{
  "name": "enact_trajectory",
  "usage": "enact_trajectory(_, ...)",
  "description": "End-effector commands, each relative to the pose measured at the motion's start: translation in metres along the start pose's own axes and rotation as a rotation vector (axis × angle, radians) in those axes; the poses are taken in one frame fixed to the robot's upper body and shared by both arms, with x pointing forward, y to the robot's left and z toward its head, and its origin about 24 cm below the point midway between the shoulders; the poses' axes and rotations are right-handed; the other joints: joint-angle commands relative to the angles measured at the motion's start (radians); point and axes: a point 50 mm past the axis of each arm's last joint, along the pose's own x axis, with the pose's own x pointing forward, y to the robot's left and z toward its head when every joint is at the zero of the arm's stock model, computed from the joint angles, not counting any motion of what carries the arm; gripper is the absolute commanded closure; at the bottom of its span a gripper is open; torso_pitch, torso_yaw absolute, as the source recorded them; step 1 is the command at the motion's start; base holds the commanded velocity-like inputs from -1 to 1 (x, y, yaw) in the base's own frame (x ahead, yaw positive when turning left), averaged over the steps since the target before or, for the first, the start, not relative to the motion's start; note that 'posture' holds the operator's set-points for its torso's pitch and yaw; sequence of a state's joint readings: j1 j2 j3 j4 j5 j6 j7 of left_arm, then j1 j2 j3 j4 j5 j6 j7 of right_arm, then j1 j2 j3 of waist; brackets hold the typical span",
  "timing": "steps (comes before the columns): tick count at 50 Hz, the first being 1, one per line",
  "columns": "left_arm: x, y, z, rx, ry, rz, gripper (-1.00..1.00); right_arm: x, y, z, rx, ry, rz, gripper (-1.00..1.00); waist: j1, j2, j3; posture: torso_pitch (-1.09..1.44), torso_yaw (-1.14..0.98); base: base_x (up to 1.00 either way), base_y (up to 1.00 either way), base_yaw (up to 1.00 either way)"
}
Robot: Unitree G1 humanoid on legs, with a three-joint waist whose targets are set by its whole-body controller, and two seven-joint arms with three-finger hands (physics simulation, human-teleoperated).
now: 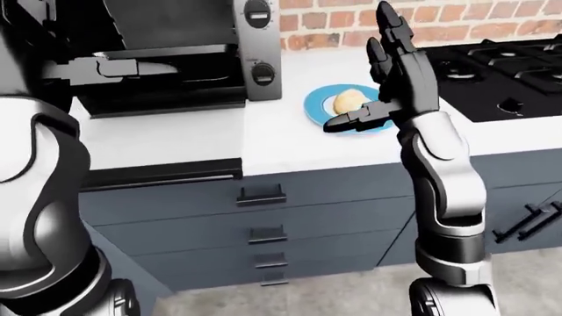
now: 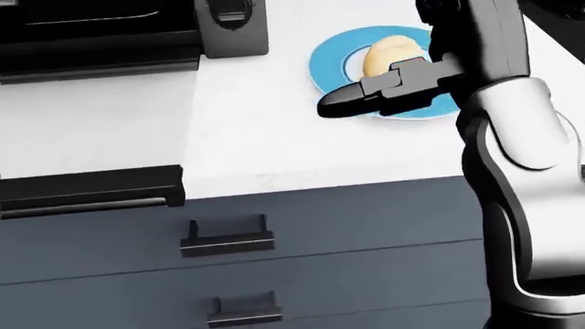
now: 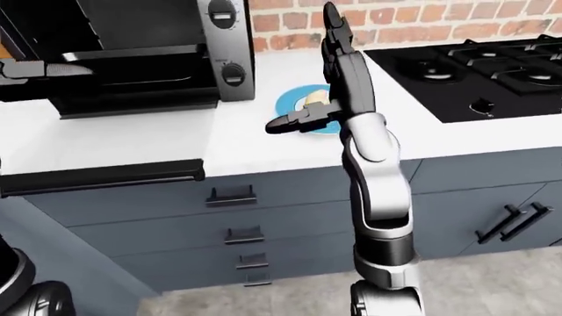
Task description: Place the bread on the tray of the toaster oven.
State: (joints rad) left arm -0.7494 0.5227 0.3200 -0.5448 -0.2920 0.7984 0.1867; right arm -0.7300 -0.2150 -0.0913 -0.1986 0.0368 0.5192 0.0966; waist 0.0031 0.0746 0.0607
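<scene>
A pale bread roll [image 1: 348,102] lies on a blue plate [image 1: 316,105] on the white counter, to the right of the toaster oven [image 1: 176,46]. The oven's door [image 1: 158,102] hangs open and its inside is dark, so I cannot make out the tray. My right hand [image 1: 373,72] is open, fingers pointing up, thumb [image 2: 343,103] stretched left over the plate's near rim, just short of the bread. My left hand [image 1: 145,66] reaches flat and open across the oven's mouth, holding nothing.
A black gas stove [image 1: 501,59] fills the counter to the right of the plate. A brick wall [image 1: 456,20] stands behind. Grey drawers [image 1: 263,197] with black handles run below the counter, and a long black bar [image 2: 91,192] lies at the counter's edge.
</scene>
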Motion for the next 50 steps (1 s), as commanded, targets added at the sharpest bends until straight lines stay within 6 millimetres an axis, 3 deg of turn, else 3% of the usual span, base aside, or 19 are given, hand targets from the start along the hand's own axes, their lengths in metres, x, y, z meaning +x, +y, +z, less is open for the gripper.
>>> enact_trajectory(1, -0.0004, 0.0004, 0.0203, -0.004, -0.103, 0.000, -1.00, 0.0004, -0.0088, 0.0261, -0.022, -0.117, -0.040, -1.00, -0.006, 0.003, -0.032, 0.00, 0.00, 0.34, 0.00, 0.00)
enact_trajectory(5, -0.0003, 0.0006, 0.0203, 0.002, -0.105, 0.003, -1.00, 0.0003, -0.0087, 0.0261, -0.027, -0.118, -0.043, -1.00, 0.002, -0.030, -0.030, 0.00, 0.00, 0.30, 0.00, 0.00)
enact_trajectory(6, -0.0001, 0.0009, 0.0205, 0.003, -0.106, 0.004, -1.00, 0.0003, -0.0093, 0.0268, -0.016, -0.121, -0.047, -1.00, 0.003, -0.048, -0.008, 0.00, 0.00, 0.00, 0.00, 0.00)
enact_trajectory(7, -0.0002, 0.0014, 0.0208, 0.003, -0.108, 0.005, -1.00, 0.0010, -0.0093, 0.0265, -0.030, -0.120, -0.049, -1.00, 0.004, -0.052, -0.018, 0.00, 0.00, 0.00, 0.00, 0.00)
enact_trajectory(9, -0.0004, 0.0024, 0.0211, 0.004, -0.108, 0.006, -1.00, 0.0013, -0.0092, 0.0270, -0.026, -0.120, -0.050, -1.00, 0.002, -0.104, -0.027, 0.00, 0.00, 0.00, 0.00, 0.00)
enact_trajectory(11, -0.0010, 0.0041, 0.0221, 0.003, -0.110, 0.007, -1.00, 0.0019, -0.0089, 0.0271, -0.031, -0.120, -0.048, -1.00, 0.006, -0.081, -0.026, 0.00, 0.00, 0.00, 0.00, 0.00)
enact_trajectory(17, -0.0009, 0.0049, 0.0217, 0.010, -0.112, 0.007, -1.00, 0.0014, -0.0088, 0.0279, -0.076, -0.121, -0.050, -1.00, -0.006, -0.093, -0.008, 0.00, 0.00, 0.00, 0.00, 0.00)
enact_trajectory(18, -0.0011, 0.0050, 0.0216, 0.012, -0.113, 0.008, -1.00, 0.0013, -0.0092, 0.0276, -0.066, -0.121, -0.050, -1.00, -0.002, -0.082, -0.027, 0.00, 0.00, 0.00, 0.00, 0.09)
enact_trajectory(21, -0.0013, 0.0054, 0.0209, 0.016, -0.112, 0.009, -1.00, 0.0008, -0.0087, 0.0267, -0.067, -0.120, -0.048, -1.00, -0.002, -0.038, -0.026, 0.00, 0.00, 0.00, 0.00, 0.26)
enact_trajectory(23, -0.0009, 0.0053, 0.0219, 0.018, -0.115, 0.009, -1.00, 0.0008, -0.0084, 0.0273, -0.065, -0.124, -0.042, -1.00, -0.007, 0.020, -0.041, 0.00, 0.00, 0.00, 0.00, 0.30)
enact_trajectory(24, -0.0008, 0.0051, 0.0219, 0.017, -0.115, 0.010, -1.00, 0.0007, -0.0086, 0.0273, -0.067, -0.123, -0.044, -1.00, 0.003, 0.000, -0.046, 0.00, 0.00, 0.00, 0.00, 0.30)
enact_trajectory(26, -0.0010, 0.0045, 0.0214, 0.020, -0.114, 0.009, -1.00, -0.0002, -0.0094, 0.0261, -0.069, -0.120, -0.047, -1.00, 0.005, 0.009, -0.049, 0.00, 0.00, 0.00, 0.00, 0.30)
enact_trajectory(29, -0.0013, 0.0047, 0.0225, 0.021, -0.117, 0.009, -1.00, -0.0008, -0.0097, 0.0272, -0.069, -0.124, -0.046, -1.00, 0.010, -0.013, -0.054, 0.00, 0.00, 0.00, 0.00, 0.30)
enact_trajectory(33, -0.0022, 0.0052, 0.0214, 0.021, -0.115, 0.010, -1.00, 0.0008, -0.0100, 0.0250, -0.069, -0.122, -0.049, -1.00, -0.003, -0.042, -0.041, 0.00, 0.00, 0.00, 0.00, 0.27)
enact_trajectory(35, -0.0020, 0.0051, 0.0210, 0.020, -0.115, 0.010, -1.00, 0.0016, -0.0104, 0.0248, -0.080, -0.117, -0.057, -1.00, 0.008, -0.062, -0.016, 0.00, 0.00, 0.00, 0.00, 0.00)
enact_trajectory(38, -0.0025, 0.0055, 0.0202, 0.021, -0.114, 0.013, -1.00, 0.0005, -0.0105, 0.0236, -0.077, -0.113, -0.059, -1.00, 0.024, -0.128, -0.033, 0.00, 0.00, 0.00, 0.00, 0.00)
enact_trajectory(39, -0.0027, 0.0058, 0.0206, 0.021, -0.115, 0.012, -1.00, 0.0002, -0.0088, 0.0233, -0.079, -0.108, -0.047, -1.00, 0.016, -0.083, -0.016, 0.00, 0.00, 0.00, 0.00, 0.00)
enact_trajectory(44, -0.0036, 0.0064, 0.0199, 0.021, -0.114, 0.013, -1.00, 0.0002, -0.0079, 0.0225, -0.095, -0.104, -0.041, -1.00, -0.004, -0.058, -0.030, 0.00, 0.00, 0.00, 0.00, 0.00)
enact_trajectory(50, -0.0044, 0.0073, 0.0202, 0.022, -0.114, 0.015, -1.00, -0.0017, -0.0084, 0.0243, -0.086, -0.116, -0.041, -1.00, -0.012, -0.055, -0.036, 0.00, 0.00, 0.00, 0.00, 0.00)
